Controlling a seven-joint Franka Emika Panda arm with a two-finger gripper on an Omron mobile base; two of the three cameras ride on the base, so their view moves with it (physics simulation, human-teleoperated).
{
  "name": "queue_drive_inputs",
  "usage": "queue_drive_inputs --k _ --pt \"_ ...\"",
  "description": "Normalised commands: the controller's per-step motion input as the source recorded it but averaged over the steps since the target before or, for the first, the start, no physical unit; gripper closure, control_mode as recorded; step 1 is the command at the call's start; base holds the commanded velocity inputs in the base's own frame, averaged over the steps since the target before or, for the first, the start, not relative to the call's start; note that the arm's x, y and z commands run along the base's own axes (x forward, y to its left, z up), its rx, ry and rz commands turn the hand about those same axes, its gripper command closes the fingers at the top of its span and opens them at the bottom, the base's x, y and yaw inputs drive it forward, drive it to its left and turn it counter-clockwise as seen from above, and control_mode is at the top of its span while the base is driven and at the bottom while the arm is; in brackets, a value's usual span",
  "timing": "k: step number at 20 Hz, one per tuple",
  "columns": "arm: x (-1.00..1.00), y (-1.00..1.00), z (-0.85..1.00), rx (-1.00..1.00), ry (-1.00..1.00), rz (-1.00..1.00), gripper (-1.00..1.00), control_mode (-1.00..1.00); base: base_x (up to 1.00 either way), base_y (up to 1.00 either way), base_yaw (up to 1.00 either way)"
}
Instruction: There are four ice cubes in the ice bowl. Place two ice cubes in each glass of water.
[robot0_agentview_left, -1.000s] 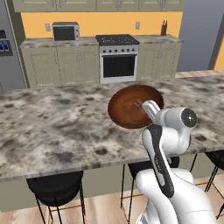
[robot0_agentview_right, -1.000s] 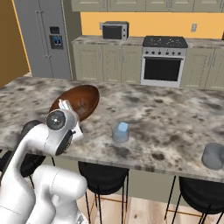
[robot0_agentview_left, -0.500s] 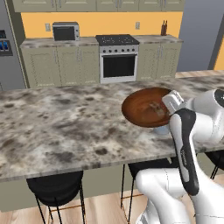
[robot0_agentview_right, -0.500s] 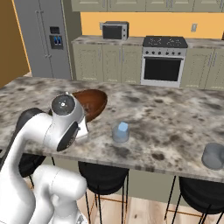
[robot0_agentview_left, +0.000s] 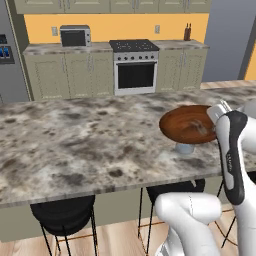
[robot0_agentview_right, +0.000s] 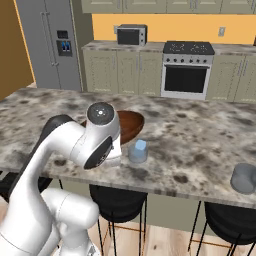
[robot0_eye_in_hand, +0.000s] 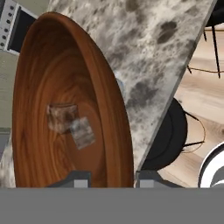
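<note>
Granite countertop (robot0_agentview_left: 75, 145) runs under me, mottled grey and brown, with black stools (robot0_agentview_left: 65, 215) tucked below its near edge. Nearest to me, my gripper (robot0_eye_in_hand: 111, 178) is clamped on the rim of the ice bowl (robot0_eye_in_hand: 65, 109), a finger on each side of the wooden wall. Inside the bowl, two pale ice cubes (robot0_eye_in_hand: 72, 124) lie close together on the dark wood; I cannot make out more than these. From the left base view the bowl (robot0_agentview_left: 187, 124) hangs above one glass of water (robot0_agentview_right: 138, 152), which stands on the counter just beside it. The other glass (robot0_agentview_right: 244, 178) sits well apart, near the counter's front edge. Beyond, the oven (robot0_agentview_right: 186, 77) and fridge (robot0_agentview_right: 52, 45) line the back wall.
</note>
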Motion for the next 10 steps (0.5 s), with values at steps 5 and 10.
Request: queue_drive_inputs --k 5,10 --pt "-0.2 0.34 0.0 0.01 -0.04 0.02 1.0 -1.0 0.0 0.0 0.0" --pt "-0.27 0.03 0.0 0.0 0.0 0.0 1.0 1.0 -0.52 -0.23 0.0"
